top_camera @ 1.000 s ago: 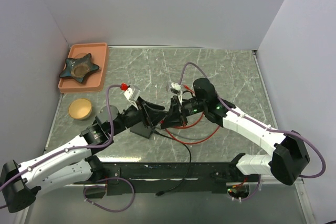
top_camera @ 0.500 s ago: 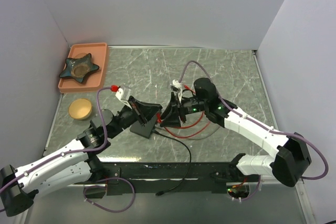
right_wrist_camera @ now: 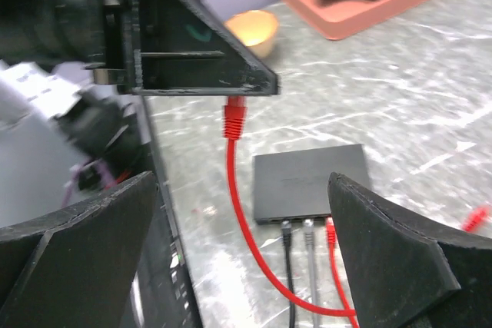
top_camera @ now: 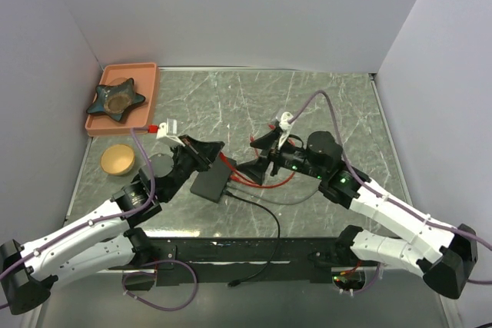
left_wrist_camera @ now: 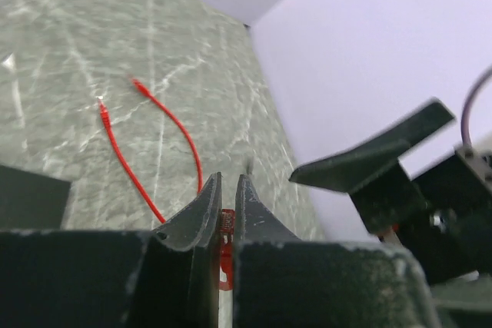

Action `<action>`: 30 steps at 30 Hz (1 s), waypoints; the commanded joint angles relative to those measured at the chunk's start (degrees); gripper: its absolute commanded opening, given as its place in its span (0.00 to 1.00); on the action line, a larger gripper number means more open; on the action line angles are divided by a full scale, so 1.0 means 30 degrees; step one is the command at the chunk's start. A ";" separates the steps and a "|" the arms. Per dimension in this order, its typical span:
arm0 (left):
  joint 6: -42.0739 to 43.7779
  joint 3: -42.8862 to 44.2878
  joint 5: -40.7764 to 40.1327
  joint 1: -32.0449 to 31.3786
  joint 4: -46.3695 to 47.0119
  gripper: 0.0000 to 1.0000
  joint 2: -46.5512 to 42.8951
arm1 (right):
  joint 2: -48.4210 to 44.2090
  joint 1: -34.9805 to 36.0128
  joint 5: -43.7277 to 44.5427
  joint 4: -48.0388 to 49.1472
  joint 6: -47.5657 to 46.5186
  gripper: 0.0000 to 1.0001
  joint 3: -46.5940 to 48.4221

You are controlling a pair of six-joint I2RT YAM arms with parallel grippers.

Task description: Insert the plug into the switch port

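My left gripper (top_camera: pixel 206 150) is shut on the red plug (right_wrist_camera: pixel 234 117), whose body shows between the fingers (left_wrist_camera: pixel 225 224) in the left wrist view. The plug's red cable (right_wrist_camera: pixel 244 213) hangs down in a loop to the table. Below and just beyond it lies the flat black switch box (right_wrist_camera: pixel 311 182) (top_camera: pixel 211 183). A black, a grey and a red cable sit in its right edge, and the switch port (right_wrist_camera: pixel 269 219) beside them looks free. My right gripper (right_wrist_camera: pixel 240 182) (top_camera: pixel 257 157) stands wide open to the right of the plug, holding nothing.
An orange tray (top_camera: pixel 147 94) with a dark star-shaped dish (top_camera: pixel 115 99) sits at the back left, a small wooden bowl (top_camera: pixel 118 159) in front of it. A black cable (top_camera: pixel 265 213) runs from the switch to the near edge. Loose red cable (left_wrist_camera: pixel 165 117) lies on the marble.
My left gripper closed on the plug and drew back to the left with it. My right gripper opened, let go and moved up and forward.
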 commanded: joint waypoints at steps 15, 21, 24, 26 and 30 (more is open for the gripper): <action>-0.5687 0.1055 -0.4879 -0.0014 -0.4977 0.01 -0.0885 | 0.5363 0.5019 0.9153 0.0761 -0.0881 0.82 0.3870; -0.5511 0.1232 -0.4762 -0.0014 -0.4918 0.01 -0.0562 | 0.6007 0.5224 0.9269 0.0880 -0.0646 0.67 0.4366; -0.5511 0.1085 -0.4791 0.0015 -0.4744 0.01 -0.0620 | 0.6243 0.5253 0.9562 0.0527 -0.0558 0.63 0.4632; -0.5482 0.1085 -0.4791 -0.0014 -0.4772 0.01 -0.0679 | 0.6391 0.5283 0.9504 0.0468 -0.0442 0.63 0.4719; -0.5423 0.1114 -0.5025 0.0015 -0.5006 0.01 -0.0767 | 0.6829 0.5370 0.9270 0.0323 -0.0353 0.63 0.4895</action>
